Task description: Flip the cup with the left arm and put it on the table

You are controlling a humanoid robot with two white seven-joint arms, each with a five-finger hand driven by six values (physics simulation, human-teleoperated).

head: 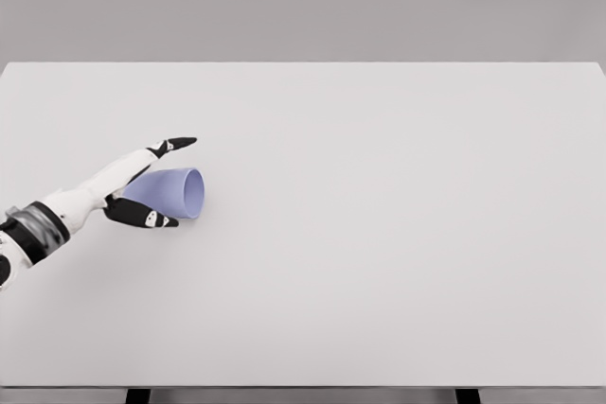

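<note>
Cup (176,192) on its side, between left hand (142,186) fingers, on table (379,234)

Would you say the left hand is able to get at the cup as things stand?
Probably yes: the left hand is already at the cup, which lies on its side on the table, fingers above and below it. Nothing stands between them.

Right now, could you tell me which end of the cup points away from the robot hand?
The open mouth of the lilac cup, facing right; its narrower base sits within the left robot hand.
</note>
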